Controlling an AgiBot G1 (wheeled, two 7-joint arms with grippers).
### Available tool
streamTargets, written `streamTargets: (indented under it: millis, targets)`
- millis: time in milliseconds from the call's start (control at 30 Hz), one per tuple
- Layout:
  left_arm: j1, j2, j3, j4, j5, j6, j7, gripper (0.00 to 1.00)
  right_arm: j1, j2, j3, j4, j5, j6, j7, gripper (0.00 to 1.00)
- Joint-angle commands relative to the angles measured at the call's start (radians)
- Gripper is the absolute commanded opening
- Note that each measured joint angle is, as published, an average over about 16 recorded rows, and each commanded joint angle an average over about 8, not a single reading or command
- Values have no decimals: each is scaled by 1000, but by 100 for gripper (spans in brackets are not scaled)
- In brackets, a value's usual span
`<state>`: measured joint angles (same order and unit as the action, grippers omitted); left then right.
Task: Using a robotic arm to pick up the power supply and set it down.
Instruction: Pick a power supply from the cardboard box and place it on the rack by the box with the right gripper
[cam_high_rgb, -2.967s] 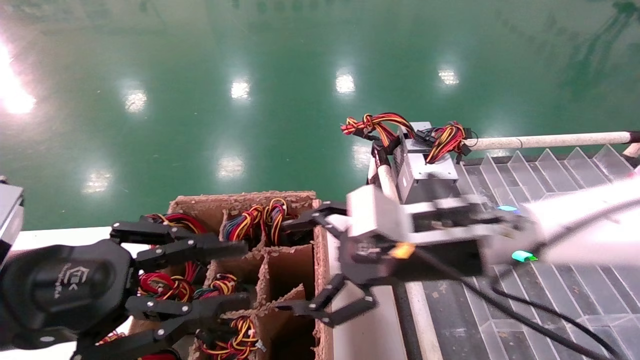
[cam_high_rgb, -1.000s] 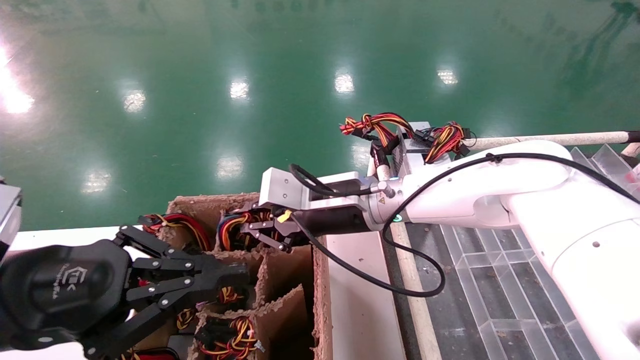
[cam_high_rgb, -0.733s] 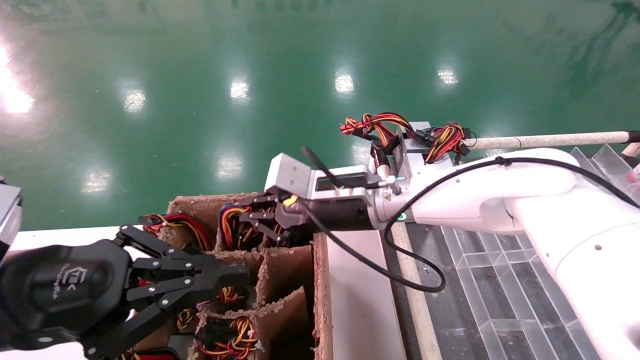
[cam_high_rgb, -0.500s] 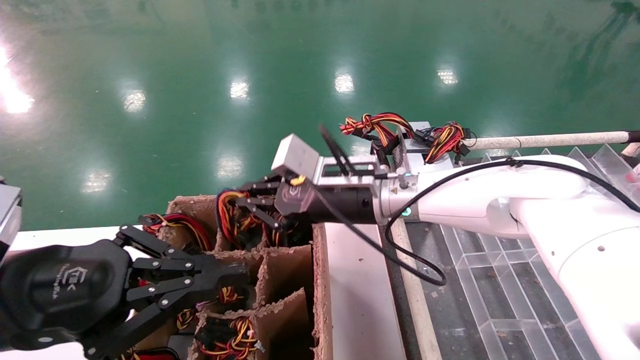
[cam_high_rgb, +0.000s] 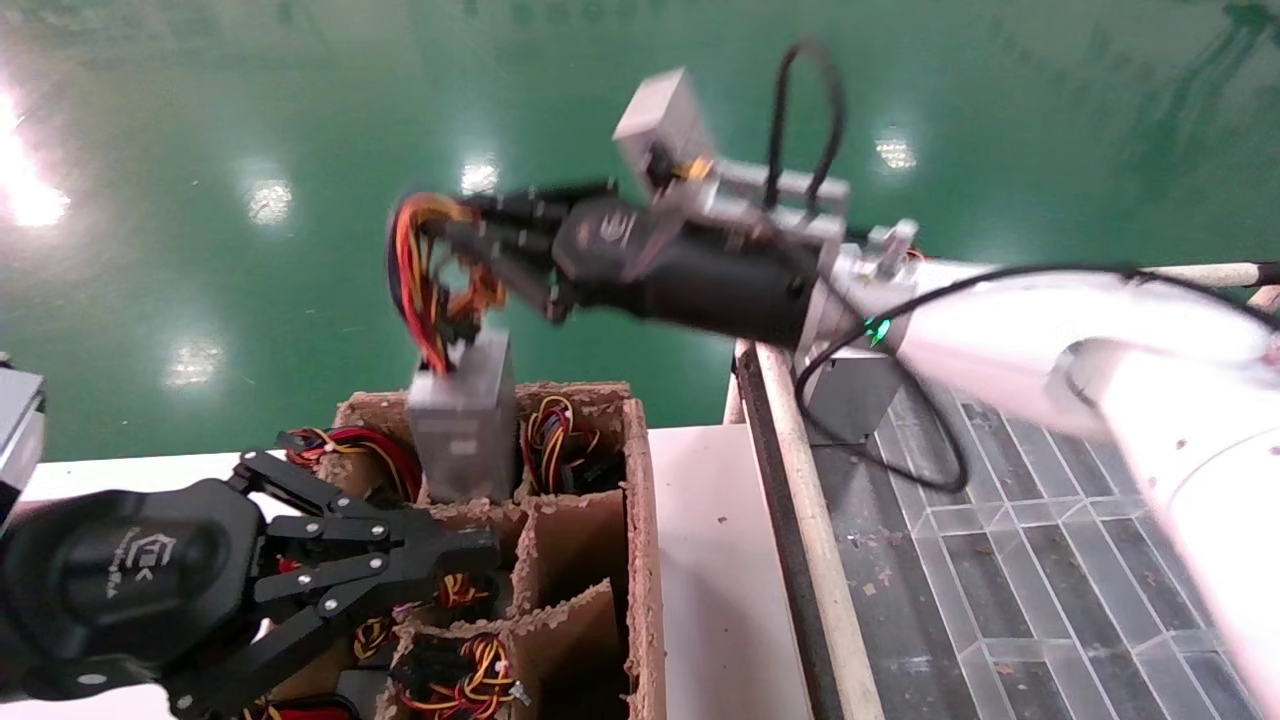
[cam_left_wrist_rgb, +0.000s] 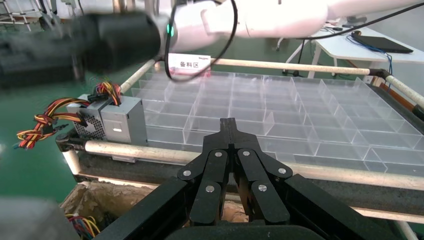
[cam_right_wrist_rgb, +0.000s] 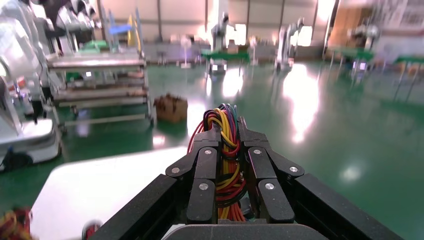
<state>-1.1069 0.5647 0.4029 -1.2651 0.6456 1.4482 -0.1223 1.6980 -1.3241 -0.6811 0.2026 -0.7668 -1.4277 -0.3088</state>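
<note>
The power supply (cam_high_rgb: 462, 425), a small grey metal box, hangs by its looped bundle of red, orange, yellow and black wires (cam_high_rgb: 420, 270) just over the far compartments of the cardboard box (cam_high_rgb: 640, 520). My right gripper (cam_high_rgb: 470, 240), on the glossy white robotic arm (cam_high_rgb: 1000, 330), is shut on that bundle above the box. In the right wrist view the wires (cam_right_wrist_rgb: 225, 150) run up between the pinched fingers of the right gripper (cam_right_wrist_rgb: 227, 127). My left gripper (cam_high_rgb: 480, 545) is shut on nothing, parked over the box's near left; the left wrist view shows the left gripper (cam_left_wrist_rgb: 229, 125) with its fingers together.
A second grey supply (cam_left_wrist_rgb: 122, 120) with red, yellow and black wires leans at the corner of the clear compartment tray (cam_left_wrist_rgb: 300, 115), behind a white tube rail (cam_high_rgb: 790, 440). Other wire bundles (cam_high_rgb: 550, 435) fill neighbouring box compartments. Green floor lies beyond.
My right gripper closed on the wire bundle in the far compartment and rose, pulling the grey box up out of it. The left gripper went from open to shut, then stayed still.
</note>
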Motion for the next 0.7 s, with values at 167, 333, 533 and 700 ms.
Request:
streamTargets:
  millis: [167, 333, 533, 700]
  targets:
    - [0, 0, 0, 0, 0, 0, 0, 0, 44, 20, 41, -13, 65, -89, -13, 0]
    - [0, 0, 0, 0, 0, 0, 0, 0, 73, 61, 68, 4, 111, -149, -34, 0]
    - [0, 0, 0, 0, 0, 0, 0, 0, 92, 153, 86, 37, 147, -153, -45, 0]
    - [0, 0, 0, 0, 0, 0, 0, 0, 80, 268, 99, 88, 173, -152, -27, 0]
